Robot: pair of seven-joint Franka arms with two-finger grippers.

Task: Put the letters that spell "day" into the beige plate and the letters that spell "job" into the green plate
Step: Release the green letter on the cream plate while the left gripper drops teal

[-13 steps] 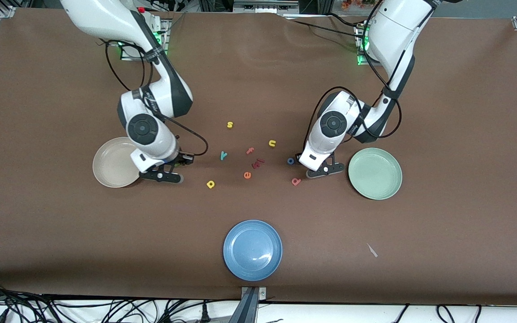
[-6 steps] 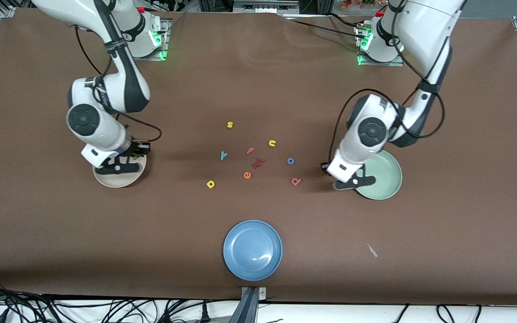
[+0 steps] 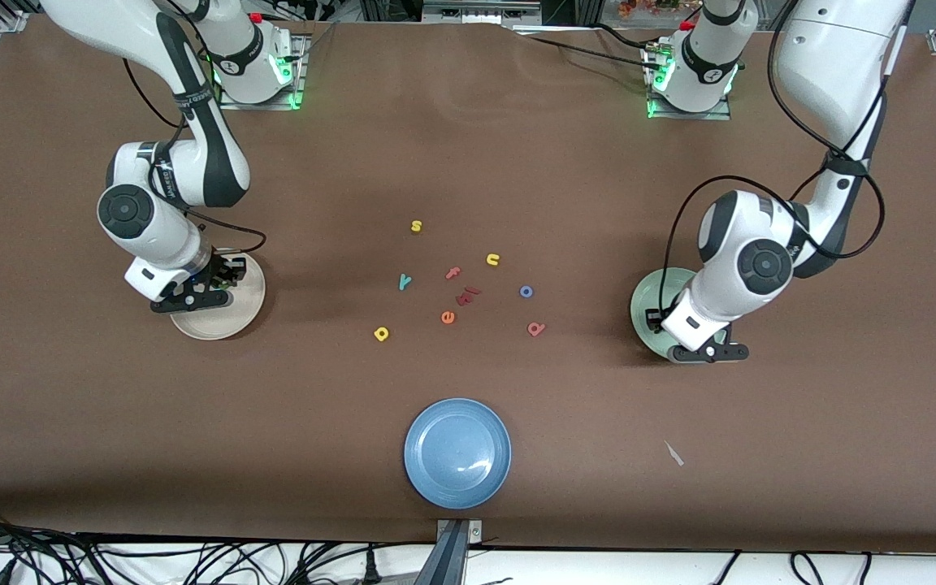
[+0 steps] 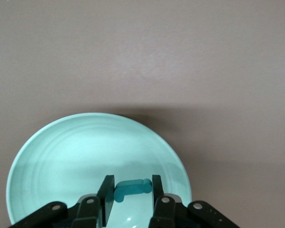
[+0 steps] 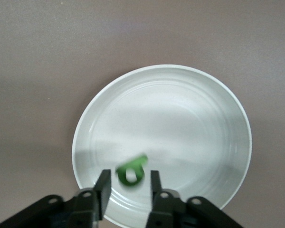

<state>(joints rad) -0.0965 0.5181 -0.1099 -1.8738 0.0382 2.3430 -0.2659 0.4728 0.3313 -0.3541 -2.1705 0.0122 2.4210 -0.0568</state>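
My left gripper (image 3: 708, 351) hangs over the green plate (image 3: 645, 313), shut on the teal "j" (image 4: 133, 186), which spans the gap between both fingers above the plate (image 4: 76, 147). My right gripper (image 3: 200, 294) is over the beige plate (image 3: 232, 318) and open. The green "a" (image 5: 131, 172) is loose and blurred between its fingers, touching neither, above the plate (image 5: 180, 118). On the table's middle lie the yellow "d" (image 3: 381, 333), teal "y" (image 3: 405, 281), blue "o" (image 3: 526, 291) and pinkish-red "b" (image 3: 536, 328).
Among those letters lie a yellow "s" (image 3: 416, 226), yellow "u" (image 3: 492, 260), red "f" (image 3: 453, 273), orange "e" (image 3: 448, 317) and a dark red letter (image 3: 466, 296). A blue plate (image 3: 457, 452) sits nearest the front camera. A pale scrap (image 3: 673, 453) lies toward the left arm's end.
Both arms swung outward from the letters, the right to over the beige plate, the left to over the green plate. The right gripper has opened and let go of the "a".
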